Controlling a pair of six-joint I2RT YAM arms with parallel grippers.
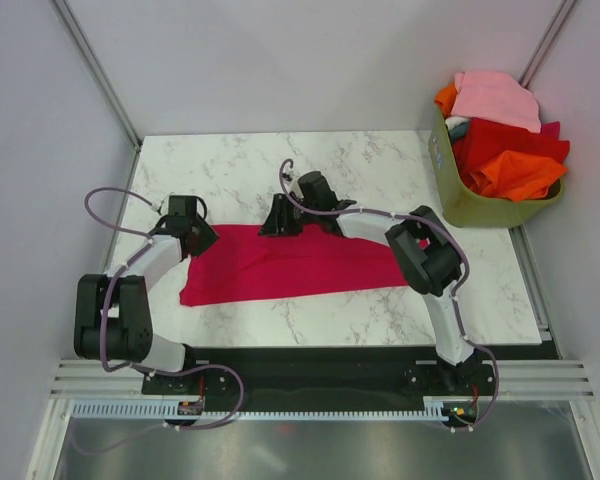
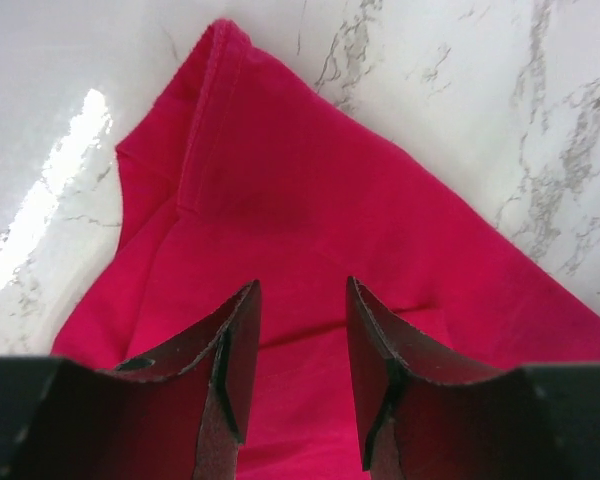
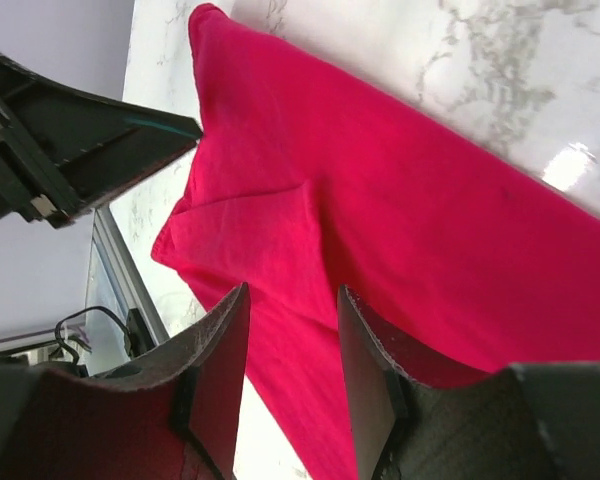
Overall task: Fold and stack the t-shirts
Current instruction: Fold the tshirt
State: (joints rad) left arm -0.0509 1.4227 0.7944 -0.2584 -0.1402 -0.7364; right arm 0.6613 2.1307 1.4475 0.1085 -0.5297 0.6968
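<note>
The crimson t-shirt lies spread as a long band on the marble surface, directly under both end effectors. The left end effector hangs over the band's one end, where a seamed edge runs forward from its tips. Its jaws stand apart with flat cloth showing in the gap and nothing pinched. The right end effector sits over the band's far edge, near the middle. It is equally parted and empty, and a folded-in flap of cloth lies just ahead of its tips. More tees in pink, red and orange wait in the olive basket, well off to the right end effector's outer side.

The likely step is a pinch on the edge for the next fold, and several things could spoil it.

- Either end effector may close too far inside the hem. It would then take a hump of both layers, or only the top one, and the fold would come up crooked.
- If one grips and the other slips, the band will twist when lifted.
- The flap ahead of the right end effector may flop open if dragged.
- The right arm's forearm crosses above the band's other end and could catch the cloth as it swings.
</note>
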